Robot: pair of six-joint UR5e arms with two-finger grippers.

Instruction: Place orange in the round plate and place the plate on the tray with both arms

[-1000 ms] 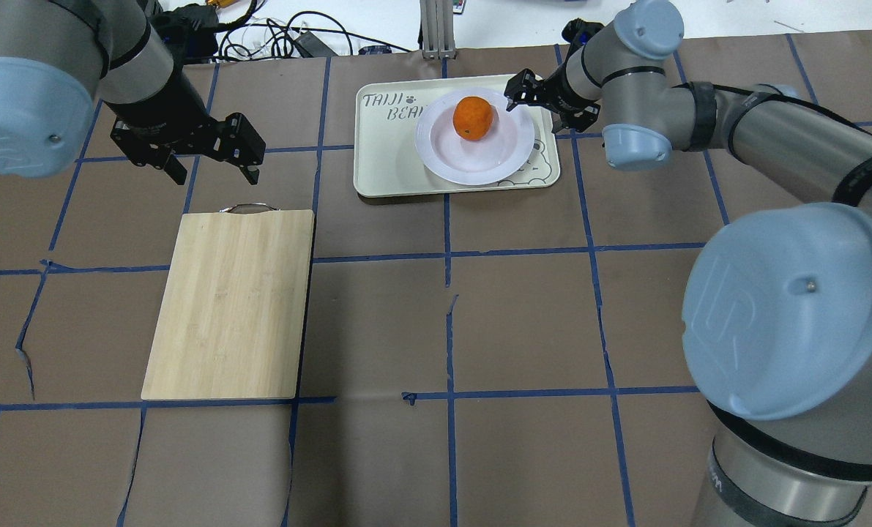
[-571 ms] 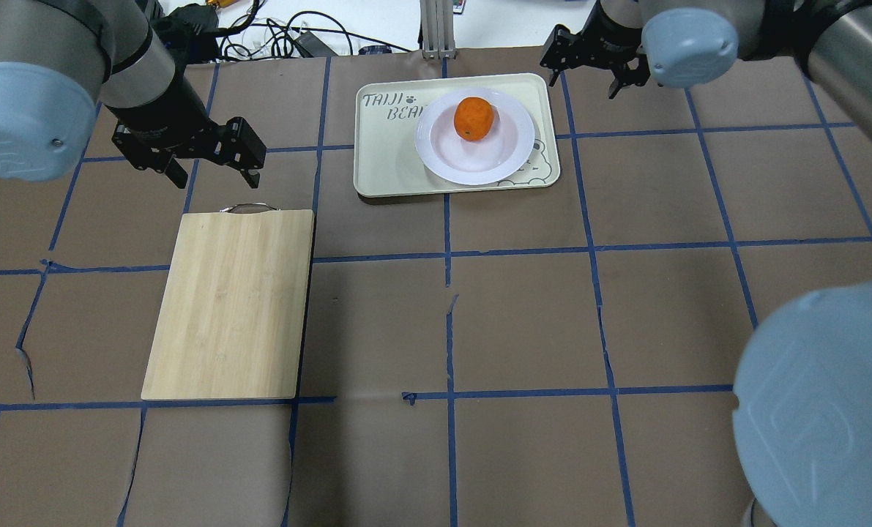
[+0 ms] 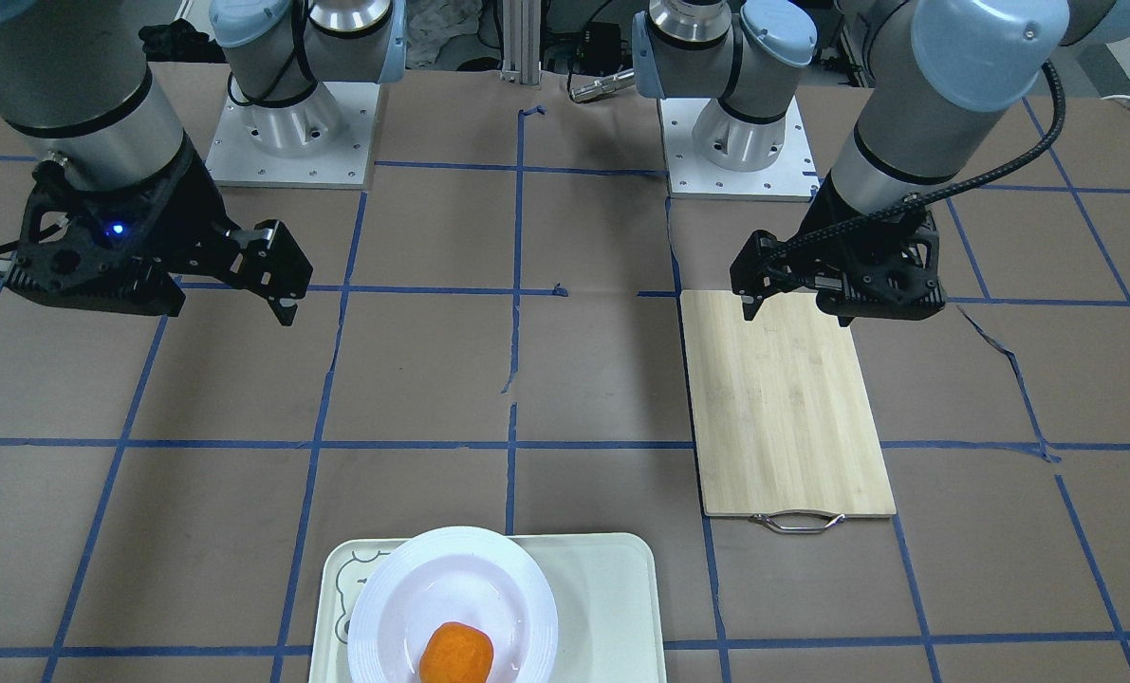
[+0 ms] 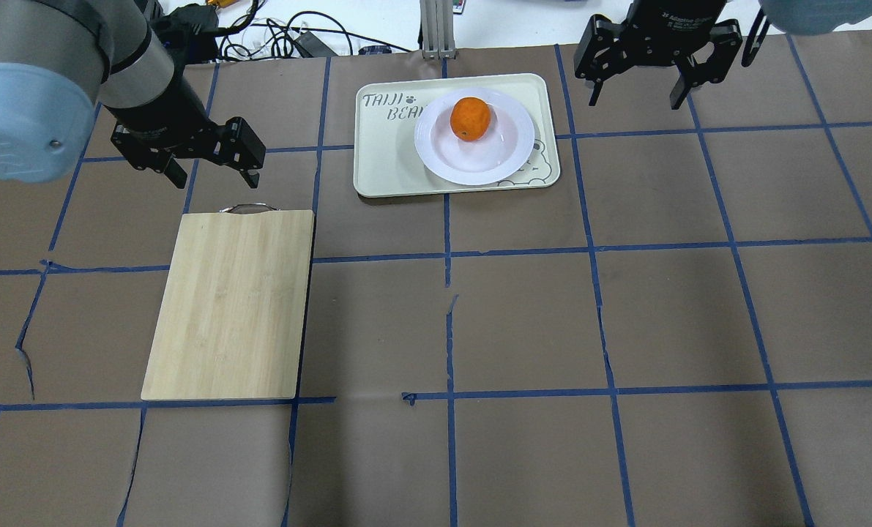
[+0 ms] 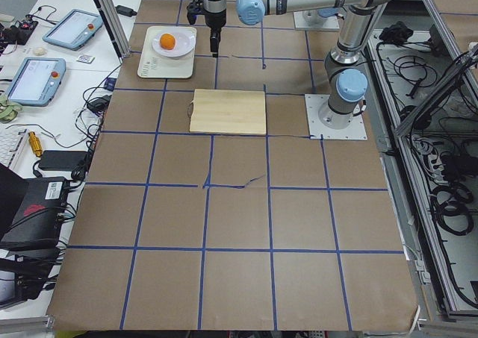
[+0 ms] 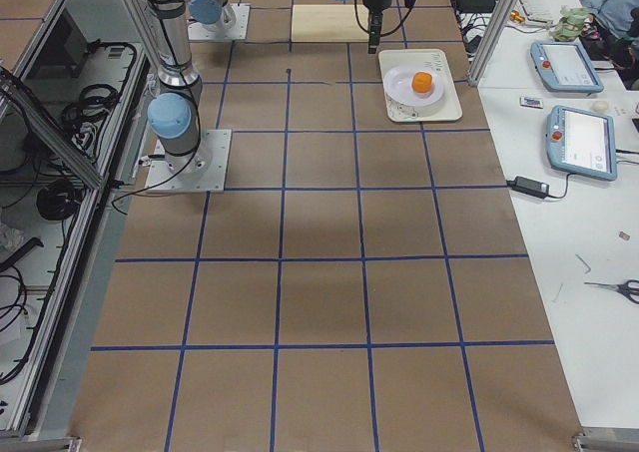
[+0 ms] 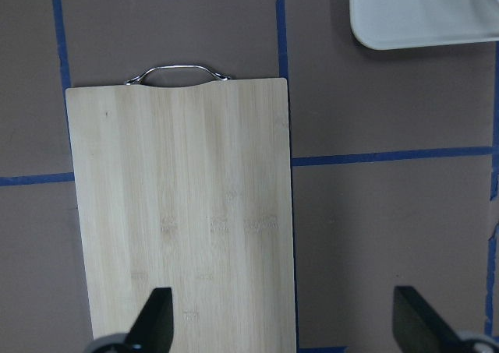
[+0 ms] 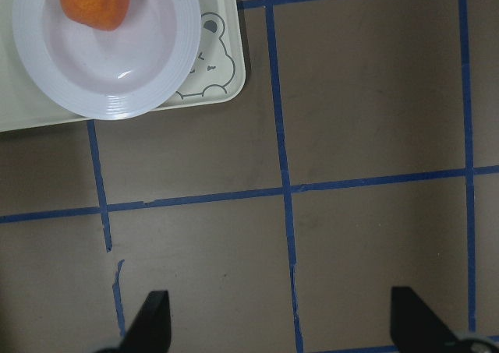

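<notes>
The orange (image 4: 470, 118) lies in the round plate (image 4: 496, 155), toward its far side. The plate rests on the right part of the tray (image 4: 383, 154), over the bear face. My right gripper (image 4: 636, 101) hangs open and empty to the right of the tray, apart from it. In the right wrist view the orange (image 8: 95, 0), plate (image 8: 132, 68) and tray (image 8: 228, 72) sit at the top left, far from the spread fingers (image 8: 152, 322). My left gripper (image 4: 214, 176) is open and empty, high above the cutting board, with its fingertips (image 7: 160, 318) wide apart.
A bamboo cutting board (image 4: 232, 304) with a metal handle (image 4: 245, 208) lies on the left half of the brown table. Cables (image 4: 282, 33) run along the far edge. Tablets and gear (image 5: 71, 30) sit on a side bench beyond the tray.
My right gripper has left the plate's right rim and drawn back up and to the right. The plate and orange stay on the tray. My left gripper has barely moved.
</notes>
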